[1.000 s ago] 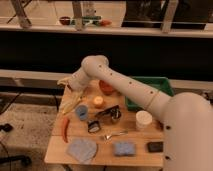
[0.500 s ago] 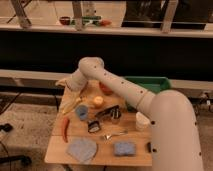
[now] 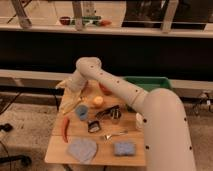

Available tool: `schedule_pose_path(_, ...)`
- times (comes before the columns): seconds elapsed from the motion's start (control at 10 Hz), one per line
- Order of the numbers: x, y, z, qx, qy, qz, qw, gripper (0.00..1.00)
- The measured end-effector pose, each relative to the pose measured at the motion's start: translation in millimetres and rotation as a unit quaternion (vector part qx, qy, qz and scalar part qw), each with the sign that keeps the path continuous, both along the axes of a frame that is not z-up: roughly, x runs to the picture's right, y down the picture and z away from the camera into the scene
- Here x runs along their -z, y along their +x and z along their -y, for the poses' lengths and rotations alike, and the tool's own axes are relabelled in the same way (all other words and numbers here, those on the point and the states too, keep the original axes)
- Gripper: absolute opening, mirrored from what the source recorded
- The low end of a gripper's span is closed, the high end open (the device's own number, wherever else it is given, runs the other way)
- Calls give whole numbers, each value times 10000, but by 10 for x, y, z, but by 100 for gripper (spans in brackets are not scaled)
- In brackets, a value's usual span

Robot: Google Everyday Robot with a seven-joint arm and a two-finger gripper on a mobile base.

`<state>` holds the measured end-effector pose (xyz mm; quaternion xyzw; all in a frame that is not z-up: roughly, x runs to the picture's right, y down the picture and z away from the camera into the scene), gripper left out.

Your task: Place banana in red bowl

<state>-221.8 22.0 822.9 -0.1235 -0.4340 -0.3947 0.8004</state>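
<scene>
Evidently early: gripper (image 3: 67, 85), fingers spread, hangs above the pale yellow curved banana (image 3: 73, 105); grasp and transfer into round red bowl (image 3: 105, 90) remain.

The arm (image 3: 122, 92) hides most of the red bowl (image 3: 104, 90), and the end effector (image 3: 67, 86) above the banana (image 3: 71, 105) is a blur.

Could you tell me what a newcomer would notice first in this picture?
The large white arm sweeps across the wooden table, its tool open by the banana at the left edge. The red bowl sits half hidden behind the arm, near a green tray.
</scene>
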Motion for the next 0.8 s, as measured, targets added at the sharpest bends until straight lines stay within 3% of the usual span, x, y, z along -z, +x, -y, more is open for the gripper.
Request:
schedule_pose_path(0.3,-163,-39,26,116,-27,130,9998,80)
schedule_pose_path(0.8,-602,45,-36,-350,-628,214,9972,80)
